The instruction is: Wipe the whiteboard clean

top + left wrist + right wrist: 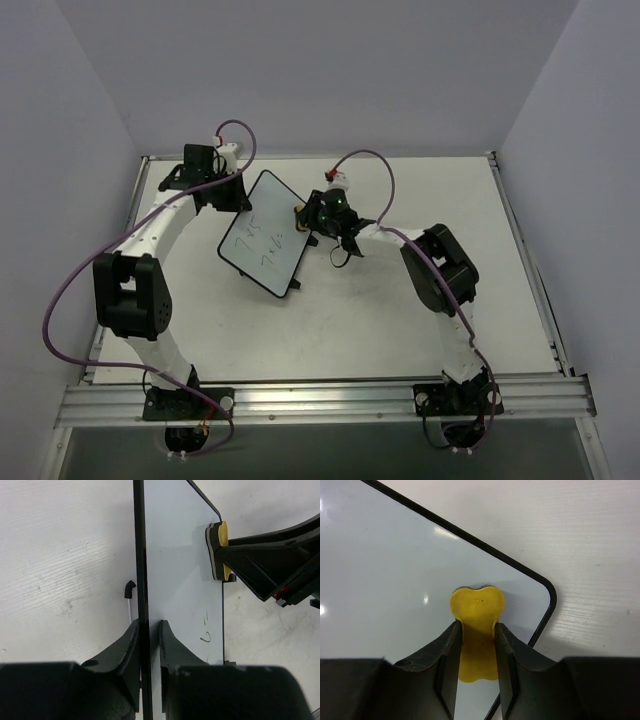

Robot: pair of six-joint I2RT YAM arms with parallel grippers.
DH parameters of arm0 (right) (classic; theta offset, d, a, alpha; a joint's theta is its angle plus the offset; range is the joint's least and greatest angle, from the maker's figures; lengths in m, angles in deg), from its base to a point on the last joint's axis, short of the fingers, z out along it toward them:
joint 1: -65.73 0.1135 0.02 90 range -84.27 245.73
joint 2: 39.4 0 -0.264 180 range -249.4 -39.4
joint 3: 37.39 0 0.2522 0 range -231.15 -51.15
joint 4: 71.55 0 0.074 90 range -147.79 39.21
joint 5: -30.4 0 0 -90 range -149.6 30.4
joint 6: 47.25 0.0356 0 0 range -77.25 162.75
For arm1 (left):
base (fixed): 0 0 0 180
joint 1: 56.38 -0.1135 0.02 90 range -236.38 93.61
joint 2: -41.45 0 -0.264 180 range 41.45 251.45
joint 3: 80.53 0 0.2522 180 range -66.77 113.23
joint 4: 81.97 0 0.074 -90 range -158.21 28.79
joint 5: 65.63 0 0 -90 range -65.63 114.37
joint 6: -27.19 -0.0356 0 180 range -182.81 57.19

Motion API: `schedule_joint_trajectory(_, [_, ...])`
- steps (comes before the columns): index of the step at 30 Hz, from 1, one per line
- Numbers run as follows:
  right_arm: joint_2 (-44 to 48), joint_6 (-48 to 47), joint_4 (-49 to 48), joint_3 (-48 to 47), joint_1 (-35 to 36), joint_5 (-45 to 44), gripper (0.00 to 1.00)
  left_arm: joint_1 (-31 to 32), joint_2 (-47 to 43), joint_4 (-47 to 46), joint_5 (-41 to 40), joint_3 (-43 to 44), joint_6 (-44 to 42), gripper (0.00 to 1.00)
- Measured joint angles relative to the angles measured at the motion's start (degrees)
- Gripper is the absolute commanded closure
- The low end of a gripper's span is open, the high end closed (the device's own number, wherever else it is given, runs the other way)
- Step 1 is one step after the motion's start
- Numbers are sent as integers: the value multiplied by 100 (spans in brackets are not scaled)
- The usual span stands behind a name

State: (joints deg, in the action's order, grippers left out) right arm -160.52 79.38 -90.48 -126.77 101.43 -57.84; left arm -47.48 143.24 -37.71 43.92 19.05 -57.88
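While the table [400, 330] spreads white beneath, the left arm [150, 245] arches toward the far side, its left gripper [148, 627] clamped on the edge of the whiteboard [268, 215], which is held tilted near the table's middle. The right arm [440, 270] bends inward, its right gripper [476, 630] pinching a yellow eraser [477, 605] against the board's corner. The writing is possibly sums.
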Motion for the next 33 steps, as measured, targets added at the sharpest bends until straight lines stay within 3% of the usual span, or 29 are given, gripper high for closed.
schedule_joint_trajectory(14, [321,-234,452,-173,1001,-1113,91,103,-560,-704,-485,-901,223,98])
schedule_joint_trajectory(22, [575,-232,535,-232,1788,-1209,91,151,-664,-1056,-717,-1158,229,98])
schedule_joint_trajectory(33, [743,-17,-92,367,1832,-1152,91,216,-835,-1464,-896,-1469,216,98])
